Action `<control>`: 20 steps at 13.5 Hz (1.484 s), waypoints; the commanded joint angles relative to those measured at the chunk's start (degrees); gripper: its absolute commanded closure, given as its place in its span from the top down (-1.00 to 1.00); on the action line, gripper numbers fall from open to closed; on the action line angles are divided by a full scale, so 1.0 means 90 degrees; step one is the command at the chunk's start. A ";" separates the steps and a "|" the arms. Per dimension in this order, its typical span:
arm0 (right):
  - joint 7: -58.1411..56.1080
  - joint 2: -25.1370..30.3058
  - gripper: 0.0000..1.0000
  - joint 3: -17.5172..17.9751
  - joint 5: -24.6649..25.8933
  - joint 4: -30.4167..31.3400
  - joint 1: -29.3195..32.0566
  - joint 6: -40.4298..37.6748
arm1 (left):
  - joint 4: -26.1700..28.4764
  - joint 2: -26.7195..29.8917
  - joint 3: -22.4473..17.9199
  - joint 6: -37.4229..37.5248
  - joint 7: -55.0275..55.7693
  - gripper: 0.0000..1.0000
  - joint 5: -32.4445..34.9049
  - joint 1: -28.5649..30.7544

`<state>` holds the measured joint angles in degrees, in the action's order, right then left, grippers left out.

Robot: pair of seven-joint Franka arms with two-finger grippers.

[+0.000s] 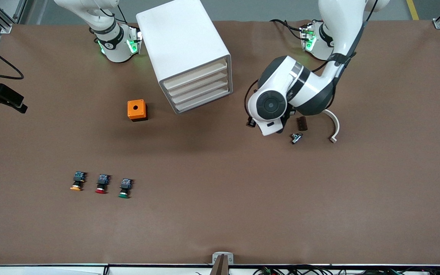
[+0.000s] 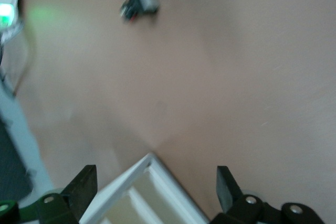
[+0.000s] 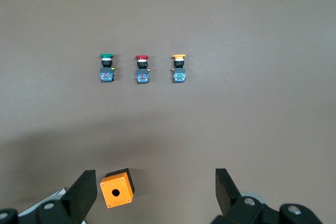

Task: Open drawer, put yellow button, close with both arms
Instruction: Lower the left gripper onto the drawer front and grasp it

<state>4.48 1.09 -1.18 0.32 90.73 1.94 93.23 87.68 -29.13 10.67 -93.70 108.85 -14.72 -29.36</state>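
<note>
The brown matte table (image 1: 220,214) lay broad and mostly bare toward the front camera. The white rounded cabinet (image 1: 183,46) stood between the arm bases, its four cream-fronted trays flush; the drawer (image 1: 195,74), highest of them, was closed. The left gripper (image 2: 152,182), fingers spread, hung above the table near a cabinet corner. The right gripper (image 3: 152,190), fingers also spread, hung high above the table, to one side of the orange box (image 1: 137,110). The yellow button (image 1: 77,181), mushroom-capped, lay in a row beside the red button (image 1: 102,183) and green button (image 1: 125,188), well apart from the cabinet.
</note>
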 commanded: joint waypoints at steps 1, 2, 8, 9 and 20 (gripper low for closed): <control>-0.0059 0.0064 1.00 0.0014 -0.0006 0.0037 0.0019 -0.0036 | -0.0152 -0.0337 -0.0043 0.0167 0.0910 0.99 -0.1134 -0.0145; -0.0059 0.0064 1.00 0.0014 -0.0006 0.0037 0.0019 -0.0036 | -0.0152 -0.0347 -0.0043 0.0167 0.1252 0.99 -0.1438 -0.0291; -0.0059 0.0064 1.00 0.0014 -0.0006 0.0037 0.0019 -0.0036 | -0.0162 -0.0747 -0.0052 0.0186 0.3118 0.90 -0.3664 -0.0282; -0.0059 0.0064 1.00 0.0014 -0.0006 0.0037 0.0019 -0.0027 | -0.0162 -0.0835 -0.0052 0.0186 0.3382 0.87 -0.3880 -0.0331; -0.0059 0.0064 1.00 0.0014 -0.0006 0.0037 0.0029 -0.0036 | -0.0201 -0.1158 -0.0043 0.0177 0.3638 -0.87 -0.4390 -0.0732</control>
<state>4.48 1.09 -1.19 0.32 90.73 1.94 93.15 87.34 -38.53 10.53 -92.97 140.73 -52.87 -35.69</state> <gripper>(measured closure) 0.000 0.599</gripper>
